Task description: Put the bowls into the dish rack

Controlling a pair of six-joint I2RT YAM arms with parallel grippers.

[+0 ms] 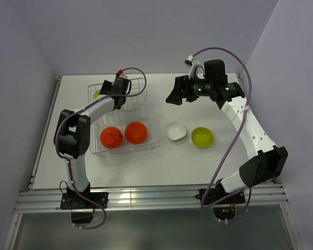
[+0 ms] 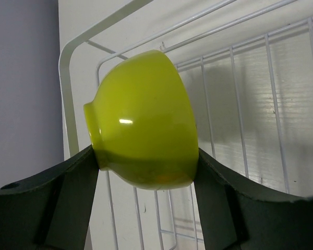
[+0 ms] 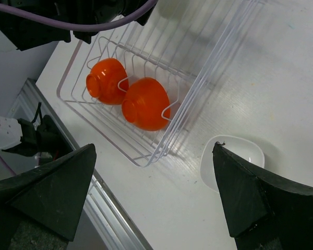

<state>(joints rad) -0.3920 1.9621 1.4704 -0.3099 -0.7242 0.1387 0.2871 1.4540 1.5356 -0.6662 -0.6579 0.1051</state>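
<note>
The left tool [image 2: 145, 162] is clamped on a lime green bowl [image 2: 143, 120], one finger [image 2: 68, 192] against the foot end and the other against the rim end, so the bowl lies on its side between them. It hangs at the far left corner of the dish rack [image 1: 152, 136], with the rack's curved corner wire and its thin bars just behind and beneath it; whether the bowl touches the wire, I cannot tell. At the rack's near end two orange-red bowls [image 1: 111, 137] [image 1: 136, 132] sit side by side, not quite touching, tipped so their bases show, each leaning on a raised wire ridge. The middle stretch of the rack between them and the held bowl carries only bars. On the bench [image 1: 198, 166], just right of the rack, stands a white bowl [image 1: 175, 130] with a squarish rim, mouth up, and beside it on the right a second lime green bowl [image 1: 202, 137], also mouth up, the two near but not touching. The right tool [image 1: 172, 98] hovers above the bench beyond these two bowls, its fingers spread wide and gripping nothing; from its wrist view the rack's near corner and part of the white bowl lie below between its fingers. A purple cable [image 1: 240, 62] loops over the right arm.
</note>
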